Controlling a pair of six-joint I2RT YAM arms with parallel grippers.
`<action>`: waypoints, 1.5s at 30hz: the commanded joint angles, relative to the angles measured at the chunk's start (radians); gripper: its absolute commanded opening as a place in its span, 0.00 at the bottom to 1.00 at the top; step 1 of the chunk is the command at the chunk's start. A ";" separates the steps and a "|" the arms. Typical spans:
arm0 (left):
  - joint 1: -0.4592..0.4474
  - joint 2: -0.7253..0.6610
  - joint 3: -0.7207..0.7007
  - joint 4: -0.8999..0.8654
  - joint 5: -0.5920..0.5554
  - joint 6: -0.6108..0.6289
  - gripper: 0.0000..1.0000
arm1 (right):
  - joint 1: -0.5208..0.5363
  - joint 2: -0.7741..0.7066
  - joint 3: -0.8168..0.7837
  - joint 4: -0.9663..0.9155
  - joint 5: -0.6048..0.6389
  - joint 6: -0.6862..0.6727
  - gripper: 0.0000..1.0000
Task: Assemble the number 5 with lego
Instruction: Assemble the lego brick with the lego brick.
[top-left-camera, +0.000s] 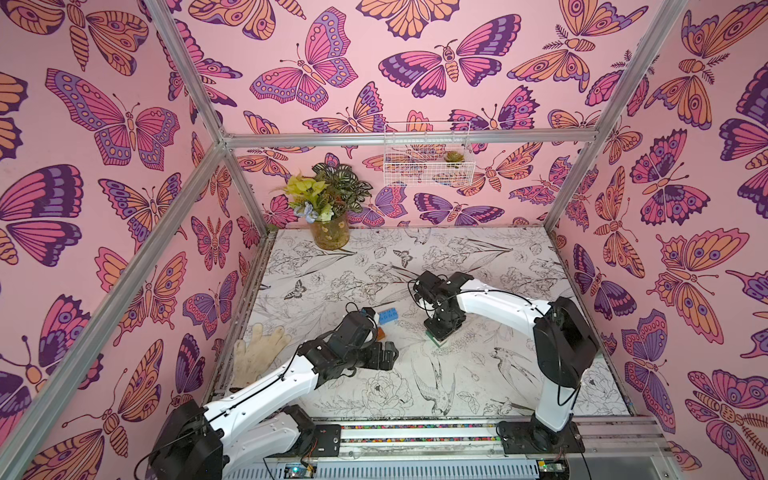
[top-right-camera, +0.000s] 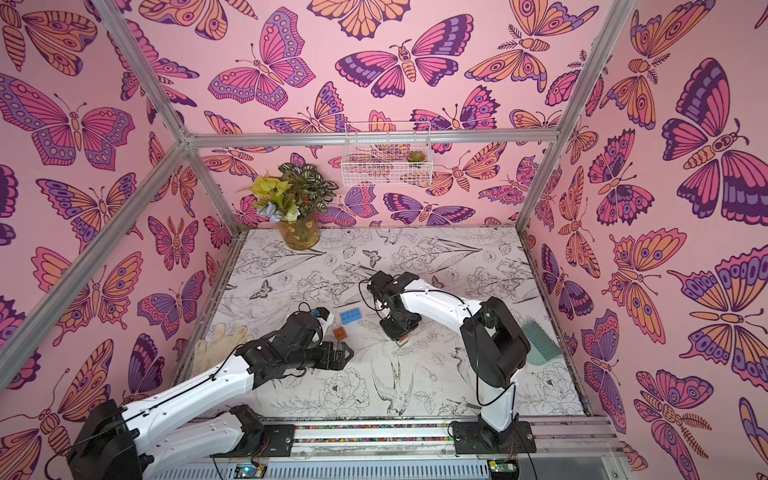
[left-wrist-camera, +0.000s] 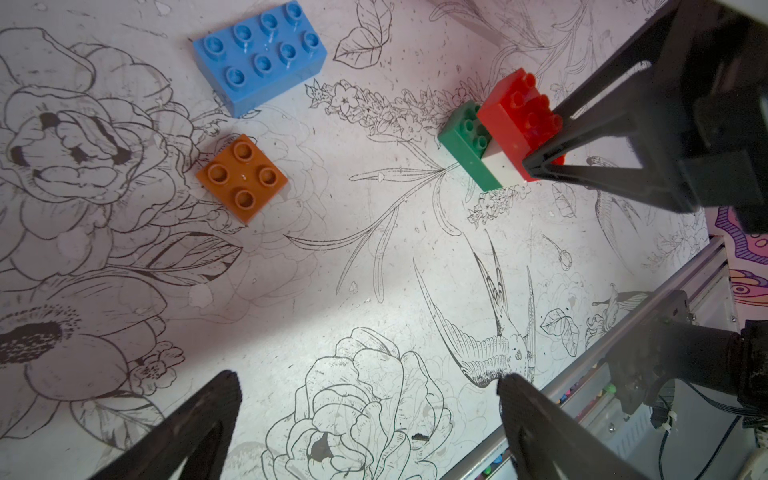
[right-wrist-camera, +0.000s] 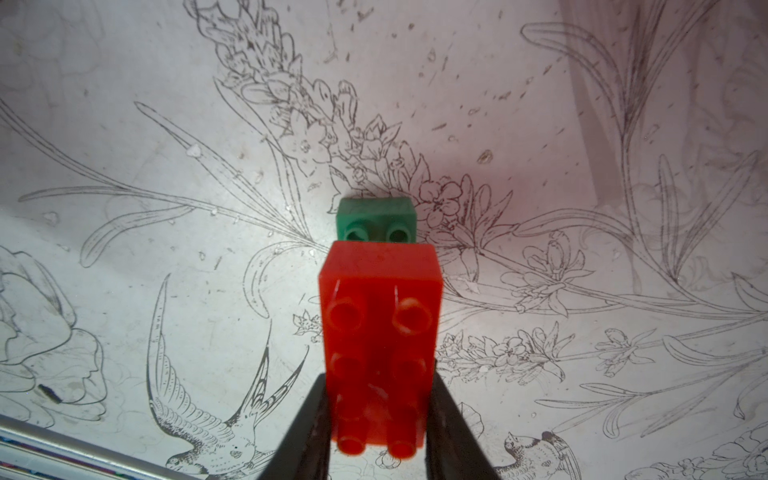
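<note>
The number 5 (left-wrist-camera: 498, 129) stands partly built mid-table (left-wrist-camera: 374, 270): green brick (left-wrist-camera: 463, 151), white brick (left-wrist-camera: 505, 166) and red brick (left-wrist-camera: 524, 104) stacked, with the right gripper (right-wrist-camera: 378, 399) clamped on the red. The blue brick (left-wrist-camera: 259, 54) and orange brick (left-wrist-camera: 242, 176) lie loose nearby, not yet joined. The left gripper (left-wrist-camera: 368, 380) gapes empty.

I'm driving a lab robot cell. Aluminium framing (top-left-camera: 311, 140) boxes in butterfly-papered walls (top-left-camera: 104, 124) (printed backdrop, clearly), and two white arms (top-left-camera: 266, 386) bolt to a rail (top-left-camera: 415, 434) along the desk (top-left-camera: 519, 266).
</note>
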 joint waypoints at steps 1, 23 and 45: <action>-0.006 0.006 -0.022 0.009 0.004 -0.006 1.00 | -0.015 0.024 -0.039 0.035 -0.025 -0.002 0.08; -0.006 -0.005 -0.025 0.006 -0.008 -0.008 1.00 | -0.054 0.036 -0.130 0.111 -0.088 0.003 0.10; -0.006 0.001 -0.014 -0.006 -0.024 -0.001 1.00 | -0.054 -0.029 -0.039 -0.003 0.017 0.021 0.62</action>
